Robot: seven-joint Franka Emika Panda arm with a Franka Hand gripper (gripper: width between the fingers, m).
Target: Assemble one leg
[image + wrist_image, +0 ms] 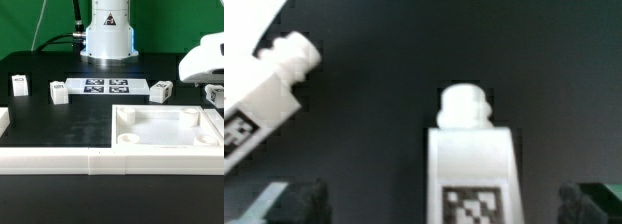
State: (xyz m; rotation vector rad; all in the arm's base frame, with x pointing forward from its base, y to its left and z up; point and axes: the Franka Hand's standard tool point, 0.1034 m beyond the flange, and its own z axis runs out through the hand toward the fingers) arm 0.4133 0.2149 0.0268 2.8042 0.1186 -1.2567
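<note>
Bright, even light from above fills the exterior view. The white panel [160, 135] nearly blows out, with soft grey shading inside, and shadows on the black surface [60, 125] are faint. The pincer [213, 95] at three o'clock is blurred. The wrist view is soft throughout: the leg [470, 150] glows, its tag [470, 205] is smeared, and the fingers [292, 203] are dim.

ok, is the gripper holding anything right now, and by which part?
Nothing held. The gripper is open; a leg lies between its fingers, with gaps on both sides.
</note>
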